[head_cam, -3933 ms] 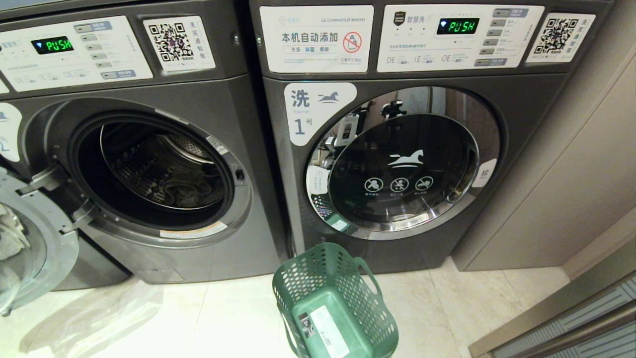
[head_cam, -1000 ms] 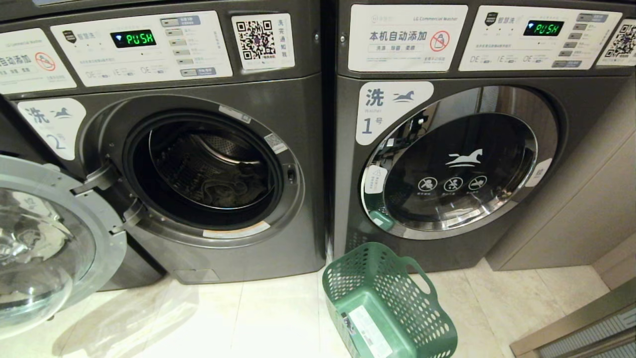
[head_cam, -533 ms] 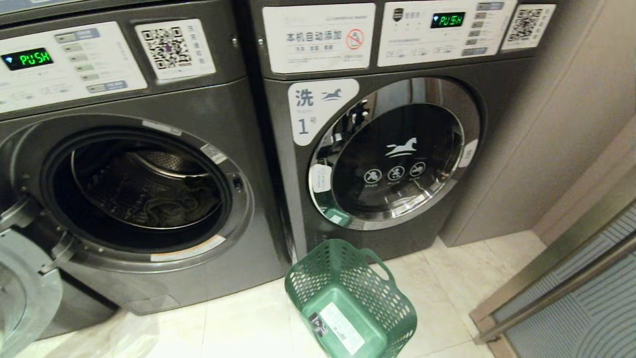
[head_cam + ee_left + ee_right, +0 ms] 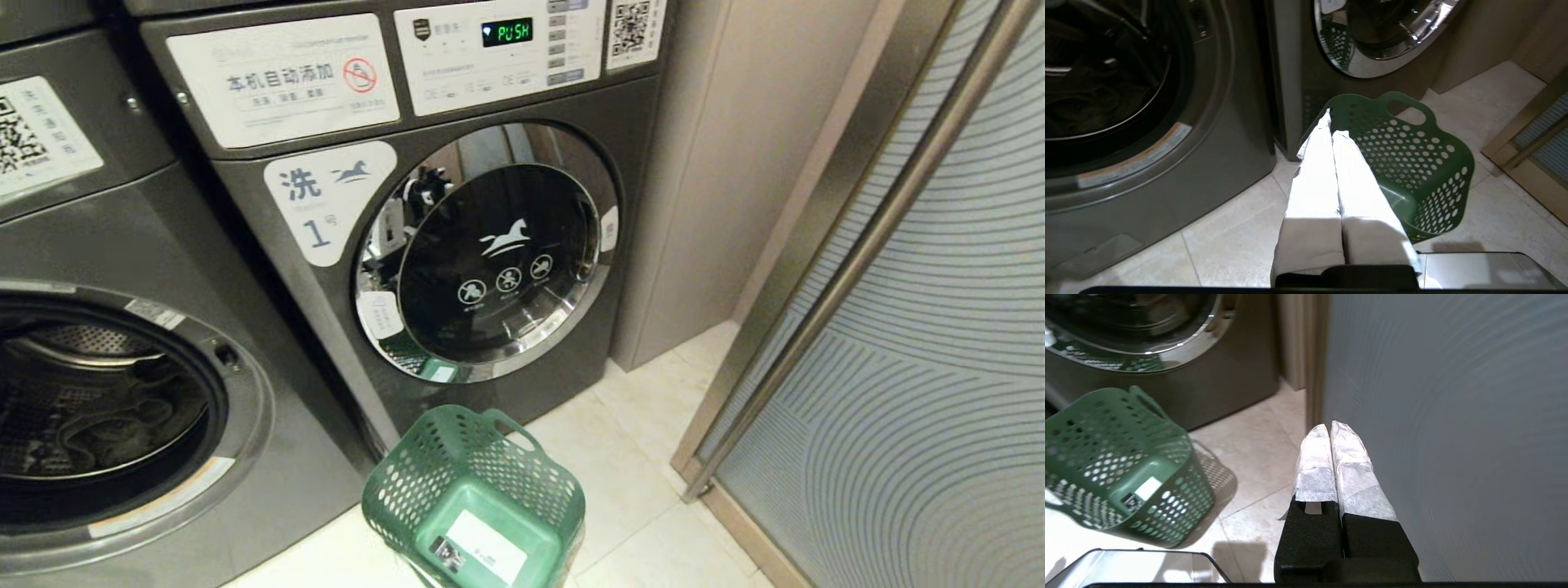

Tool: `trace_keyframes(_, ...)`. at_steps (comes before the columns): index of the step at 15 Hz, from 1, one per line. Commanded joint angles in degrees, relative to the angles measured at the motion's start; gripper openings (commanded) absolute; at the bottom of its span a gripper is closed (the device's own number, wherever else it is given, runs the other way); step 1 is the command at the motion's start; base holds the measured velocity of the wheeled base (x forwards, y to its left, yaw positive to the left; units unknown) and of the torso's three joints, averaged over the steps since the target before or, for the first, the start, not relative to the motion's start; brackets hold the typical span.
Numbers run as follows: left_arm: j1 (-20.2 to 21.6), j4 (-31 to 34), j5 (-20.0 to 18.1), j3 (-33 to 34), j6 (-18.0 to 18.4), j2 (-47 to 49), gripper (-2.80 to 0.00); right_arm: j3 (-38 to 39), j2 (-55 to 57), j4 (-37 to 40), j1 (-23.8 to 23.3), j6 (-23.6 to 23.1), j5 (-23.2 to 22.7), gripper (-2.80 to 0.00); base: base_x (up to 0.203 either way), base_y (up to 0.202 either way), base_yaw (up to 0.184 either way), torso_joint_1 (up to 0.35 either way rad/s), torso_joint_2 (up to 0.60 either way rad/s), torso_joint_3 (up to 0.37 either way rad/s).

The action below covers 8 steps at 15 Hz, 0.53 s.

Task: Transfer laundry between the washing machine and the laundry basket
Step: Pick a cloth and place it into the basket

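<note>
The left washing machine (image 4: 269, 457) stands open at the head view's left edge. Dark laundry (image 4: 98, 433) lies low in its steel drum. The green perforated laundry basket (image 4: 408, 482) sits tilted on the floor tiles before washer number 1 (image 4: 245, 204), and no laundry shows in it. Neither arm is in the head view. In the left wrist view my left gripper (image 4: 1331, 127) is shut and empty, hanging over the laundry basket's (image 4: 1429, 171) near rim beside the open drum (image 4: 1106, 81). My right gripper (image 4: 1329, 428) is shut and empty, to the right of the laundry basket (image 4: 1180, 506) and close to a ribbed glass panel (image 4: 1453, 416).
Washer number 1 has its round mirrored door (image 4: 490, 253) closed. A beige wall panel (image 4: 718, 163) stands right of it. A metal-framed ribbed glass door (image 4: 914, 392) fills the right side. Pale floor tiles (image 4: 637, 465) lie between the basket and that door.
The whole head view has swung to the right. The open washer slid to the left edge, its swung-out door left the picture, and the glass door came in. The basket looks unmoved.
</note>
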<state>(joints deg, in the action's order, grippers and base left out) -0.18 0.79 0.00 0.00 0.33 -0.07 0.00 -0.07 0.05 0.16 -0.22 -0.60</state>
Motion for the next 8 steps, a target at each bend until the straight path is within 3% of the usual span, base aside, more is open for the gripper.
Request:
trace_keyframes(1, 0.0, 0.0, 0.0, 0.0, 0.0, 0.0, -2.80, 0.0, 0.1, 0.0, 0.0, 0.0, 0.0, -2.80, -0.005, 0.006, -0.095, 0.002, 0.01, 0.001)
trace_keyframes(8, 0.0, 0.0, 0.0, 0.0, 0.0, 0.0, -2.80, 0.0, 0.1, 0.0, 0.0, 0.0, 0.0, -2.80, 0.000, 0.000, 0.000, 0.000, 0.00, 0.000)
